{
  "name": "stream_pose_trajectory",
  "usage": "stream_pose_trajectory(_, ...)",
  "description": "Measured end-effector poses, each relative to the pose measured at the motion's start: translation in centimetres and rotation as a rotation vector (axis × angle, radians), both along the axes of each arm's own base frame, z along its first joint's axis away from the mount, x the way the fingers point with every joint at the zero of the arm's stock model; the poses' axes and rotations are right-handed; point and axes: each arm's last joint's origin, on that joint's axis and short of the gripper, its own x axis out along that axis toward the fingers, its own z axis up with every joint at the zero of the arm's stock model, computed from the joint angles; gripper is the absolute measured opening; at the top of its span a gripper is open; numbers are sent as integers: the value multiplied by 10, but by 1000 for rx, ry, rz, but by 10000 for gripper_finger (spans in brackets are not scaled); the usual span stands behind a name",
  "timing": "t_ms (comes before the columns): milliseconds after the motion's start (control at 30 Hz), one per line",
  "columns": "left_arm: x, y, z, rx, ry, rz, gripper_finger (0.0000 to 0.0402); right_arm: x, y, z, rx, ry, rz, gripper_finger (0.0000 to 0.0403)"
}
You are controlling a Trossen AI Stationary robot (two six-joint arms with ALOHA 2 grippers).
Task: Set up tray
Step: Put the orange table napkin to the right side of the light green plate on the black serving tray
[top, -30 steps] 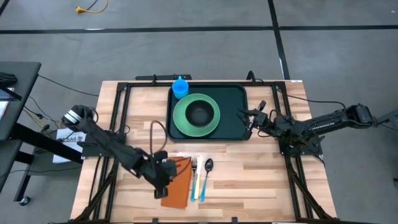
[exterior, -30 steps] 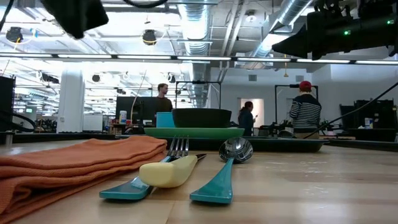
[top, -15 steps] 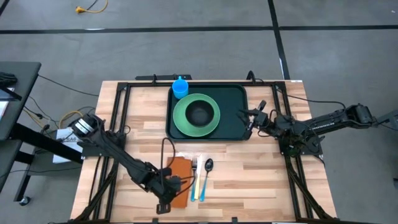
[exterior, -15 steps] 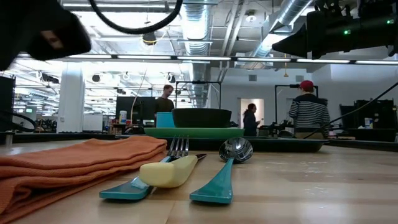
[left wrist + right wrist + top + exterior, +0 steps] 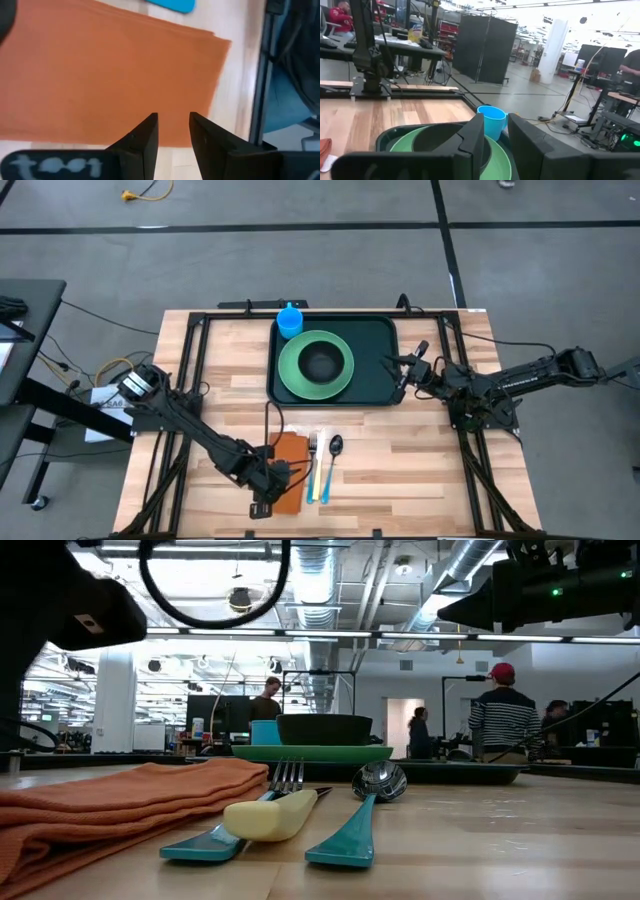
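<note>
Your tray lies at the bench's far middle, carrying the plate, bowl and cup. No writing reads clearly. Your right hand hovers at the tray's right rim, fingers slightly apart, empty. Your left hand hangs over the napkin, fingers slightly apart, gripping nothing.

Under my left gripper lies an orange napkin, plain. My fingers are black. The fork and spoon have teal handles; the yellow piece between them is perhaps a knife. The tray is dark green, the plate light green, the bowl dark, the cup blue. The table is pale striped wood.
</note>
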Motion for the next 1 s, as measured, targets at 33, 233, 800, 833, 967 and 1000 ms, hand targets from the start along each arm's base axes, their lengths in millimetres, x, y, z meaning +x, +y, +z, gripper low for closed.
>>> stream_pose_trajectory(33, 1, 2, 0, 2, 3, 8, 98, 0, 0, 0, 0, 0, 0, 83)
stream_pose_trajectory(233, 7, 12, 0, -22, 23, -10, 98, 0, 0, -3, 27, 17, 4, 83)
stream_pose_trajectory(800, 8, 24, -2, -58, 117, 59, 98, 0, 11, -11, 177, 30, 65, 83)
stream_pose_trajectory(833, 9, 24, -2, -55, 115, 58, 98, 0, 12, -11, 177, 25, 73, 83)
stream_pose_trajectory(967, 9, 23, -2, -17, 76, 66, 98, 0, 17, -10, 178, 24, 104, 83)
stream_pose_trajectory(1000, 9, 21, -1, -9, 57, 55, 98, 0, 19, -10, 181, 24, 112, 83)
